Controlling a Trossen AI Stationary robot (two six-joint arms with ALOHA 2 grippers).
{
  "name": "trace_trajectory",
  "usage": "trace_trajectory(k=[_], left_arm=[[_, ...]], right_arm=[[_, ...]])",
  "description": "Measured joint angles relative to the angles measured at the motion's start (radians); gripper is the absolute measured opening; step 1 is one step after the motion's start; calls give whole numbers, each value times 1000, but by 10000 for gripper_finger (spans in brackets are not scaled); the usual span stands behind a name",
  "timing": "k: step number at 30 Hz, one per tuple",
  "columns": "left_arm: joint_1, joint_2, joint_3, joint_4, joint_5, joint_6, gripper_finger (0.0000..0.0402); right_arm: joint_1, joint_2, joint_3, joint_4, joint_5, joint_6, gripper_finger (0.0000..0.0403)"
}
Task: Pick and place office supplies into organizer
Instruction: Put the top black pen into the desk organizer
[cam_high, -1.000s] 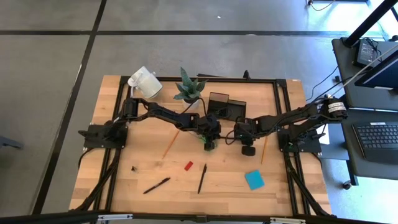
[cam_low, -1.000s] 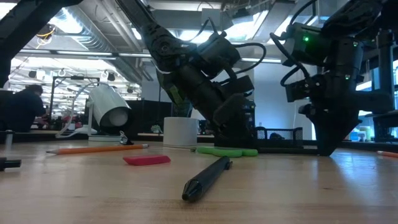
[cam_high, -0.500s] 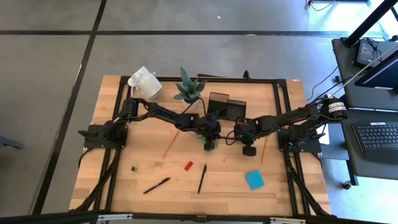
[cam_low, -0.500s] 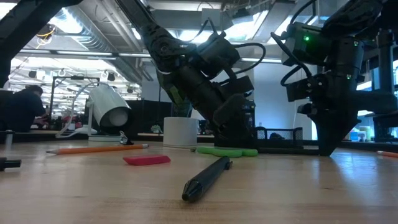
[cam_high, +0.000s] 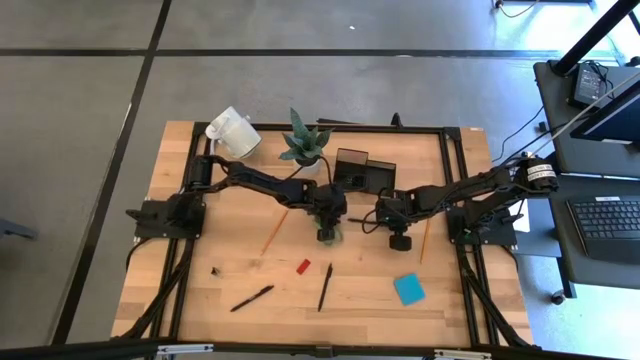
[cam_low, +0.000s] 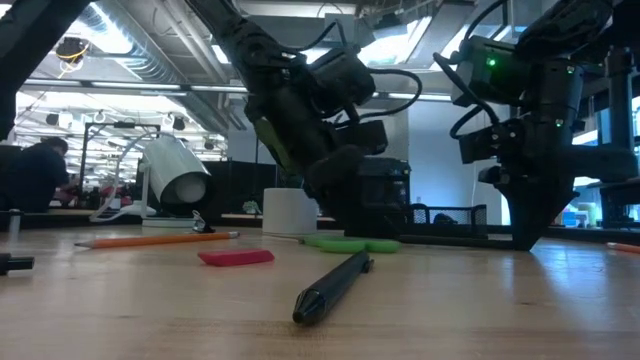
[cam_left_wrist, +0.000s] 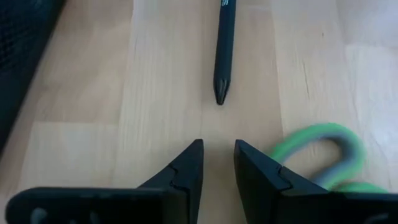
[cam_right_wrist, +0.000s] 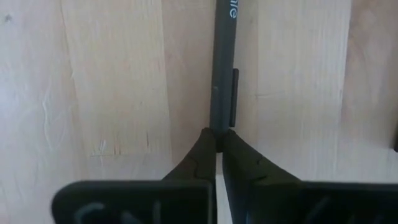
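Observation:
My left gripper (cam_high: 328, 226) (cam_left_wrist: 217, 163) hangs low over the table's middle, open by a narrow gap, right beside the green-handled scissors (cam_high: 328, 237) (cam_low: 350, 243), which lie flat on the wood. My right gripper (cam_high: 398, 238) (cam_right_wrist: 219, 138) is a little to the right, its tips down at the table and shut on a black pen (cam_right_wrist: 222, 62). That pen's tip (cam_left_wrist: 219, 96) points toward my left gripper. The black organizer (cam_high: 360, 172) stands just behind both grippers. My left gripper has the outer side of one finger (cam_left_wrist: 267, 177) against the scissors' green handle loop (cam_left_wrist: 317, 144), with nothing in the gap between its fingers. The scissors lie flat on the table. My right gripper pinches the black pen's near end (cam_right_wrist: 222, 129) between its two fingertips, with the fingers in line with the pen. The pen runs straight away from them, low over the wood.
Toward the near edge lie a red block (cam_high: 303, 266), two black pens (cam_high: 325, 286) (cam_high: 252, 297), a blue sticky pad (cam_high: 408, 289) and a tiny clip (cam_high: 215, 270). Orange pencils (cam_high: 275, 230) (cam_high: 425, 240) flank the grippers. A white mug (cam_high: 232, 133) and a potted plant (cam_high: 305, 145) stand at the far edge.
My left gripper has swung slightly toward the table's left and turned about its wrist. The green scissors have slid a short way left along the table with it. My right gripper has kept still.

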Motion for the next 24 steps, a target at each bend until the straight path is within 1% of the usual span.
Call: trace_trajectory(k=[4, 7, 10, 12, 13, 15, 18, 20, 24], left_arm=[[-1, -2, -2, -11, -33, -5, 85], [-1, -4, -1, -27, -38, -5, 86], [-1, -6, 1, -55, -42, -5, 86], [0, -11, 3, -80, -55, -10, 86], [0, -20, 3, -103, -75, -23, 86], [0, -40, 0, -154, -133, -41, 86], [1, -76, -4, -214, -210, -36, 86], [-3, -102, -1, -214, -258, -34, 86], [-13, -127, -1, -265, -330, -32, 86]], right_arm=[[0, 0, 0, 1, 0, 12, 12], [0, -8, 0, -1, 0, 18, 12], [0, -20, 20, -29, 5, 36, 12], [1, -28, 38, -80, 17, 35, 11], [1, -27, 47, -114, 25, 32, 11], [0, -27, 73, -130, 38, 25, 10], [1, -29, 83, -167, 83, 17, 9], [0, -29, 83, -158, 84, 16, 8], [0, -31, 86, -153, 86, 19, 8]])
